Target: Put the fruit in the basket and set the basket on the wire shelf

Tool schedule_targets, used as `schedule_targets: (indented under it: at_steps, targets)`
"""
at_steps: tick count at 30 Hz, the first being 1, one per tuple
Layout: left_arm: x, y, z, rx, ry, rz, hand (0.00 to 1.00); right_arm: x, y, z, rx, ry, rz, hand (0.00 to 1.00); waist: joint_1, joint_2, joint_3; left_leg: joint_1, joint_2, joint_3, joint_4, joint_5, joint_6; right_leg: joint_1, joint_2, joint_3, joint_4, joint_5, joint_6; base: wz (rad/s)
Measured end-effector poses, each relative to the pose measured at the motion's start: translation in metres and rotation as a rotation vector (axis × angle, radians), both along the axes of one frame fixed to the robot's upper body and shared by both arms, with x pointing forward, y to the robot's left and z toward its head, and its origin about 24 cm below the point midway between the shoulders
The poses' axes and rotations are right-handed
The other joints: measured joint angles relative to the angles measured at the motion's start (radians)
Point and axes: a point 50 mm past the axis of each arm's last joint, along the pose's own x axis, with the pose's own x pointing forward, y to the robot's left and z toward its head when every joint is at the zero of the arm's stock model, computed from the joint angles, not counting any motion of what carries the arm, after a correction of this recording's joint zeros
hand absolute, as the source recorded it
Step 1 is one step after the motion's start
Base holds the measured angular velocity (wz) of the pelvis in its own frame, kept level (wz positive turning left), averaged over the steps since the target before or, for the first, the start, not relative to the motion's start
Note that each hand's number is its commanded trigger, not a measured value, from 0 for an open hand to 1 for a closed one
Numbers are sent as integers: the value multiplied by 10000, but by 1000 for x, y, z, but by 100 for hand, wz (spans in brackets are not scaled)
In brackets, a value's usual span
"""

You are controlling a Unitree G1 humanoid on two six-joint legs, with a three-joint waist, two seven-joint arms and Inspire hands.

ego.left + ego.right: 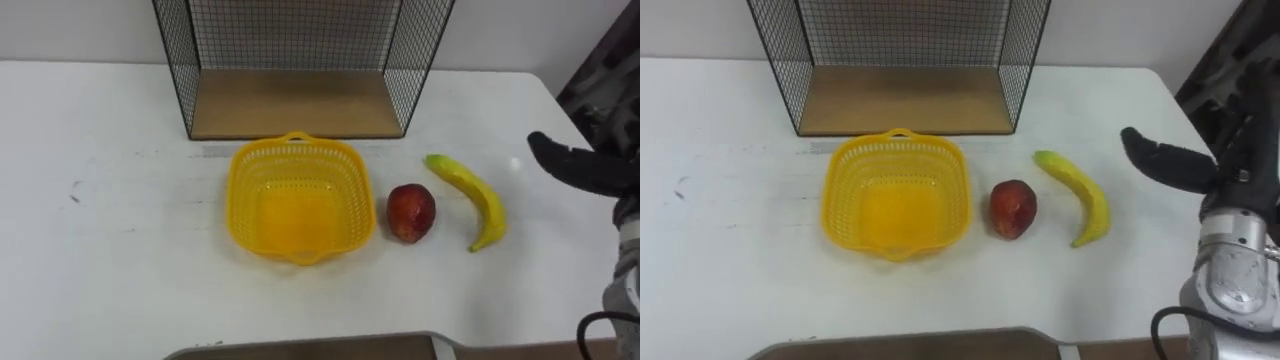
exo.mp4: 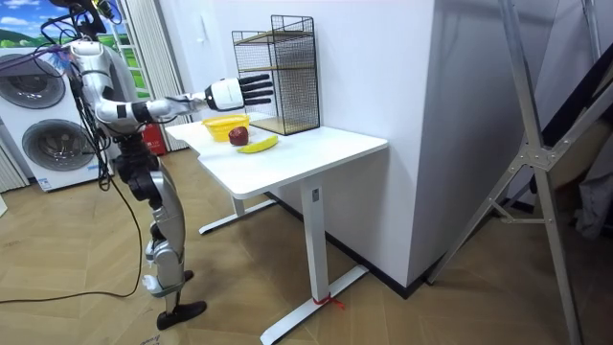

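An empty yellow mesh basket sits mid-table, just in front of the black wire shelf with its wooden floor. A red apple lies right beside the basket's right rim. Further right lies a yellow banana, running from far-left to near-right. My right hand hovers above the table's right edge, to the right of the banana, dark fingers straight and pointing left, holding nothing. In the room view the right hand is stretched out over the fruit.
The white table has wide bare room left of the basket and along its front. The shelf stands against the wall at the table's back. In the room view I stand at the table's front, with washing machines behind me.
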Motion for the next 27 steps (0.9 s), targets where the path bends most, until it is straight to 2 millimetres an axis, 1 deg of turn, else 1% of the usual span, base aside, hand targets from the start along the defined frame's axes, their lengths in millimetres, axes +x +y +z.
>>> schedule_targets:
  at_steps: [2,5,8,12,19,22,27]
  targets:
    - [0,2,1,49,24,-51,0,1,4,-5,-142,298,511,0,97,-39,-21,14,-13,-27,4,0,0,34,-6,-11,-4,1,1,2]
    - [2,1,0,39,67,-255,0,3,11,-9,-765,719,1185,0,133,-62,-38,24,-26,-134,18,1,3,96,-19,-92,-19,2,4,10]
    - [4,-1,-1,-24,119,-469,0,5,18,-11,-1513,1107,1852,0,219,-64,-39,18,-24,-138,15,3,5,99,-19,-98,-20,3,4,0]
    - [2,-2,-1,-43,200,-464,0,6,24,-16,-2062,1583,2482,0,235,-68,-41,16,-24,-142,36,3,6,99,-19,-97,-21,3,4,0]
    - [2,-6,-3,-154,305,-827,0,6,25,-23,-2348,2048,2857,0,251,-45,-35,4,-22,-153,74,4,5,102,-17,-96,-18,4,2,0]
    - [3,-6,-3,-164,293,-843,0,7,30,-24,-2494,2249,3411,0,250,-53,-39,1,-20,-150,87,4,5,100,-15,-94,-17,7,-1,0]
    - [9,-5,-2,-117,79,-912,0,7,39,-31,-2549,2636,4286,0,250,-56,-44,-48,-20,-187,106,4,5,110,-21,-153,-19,13,-2,2]
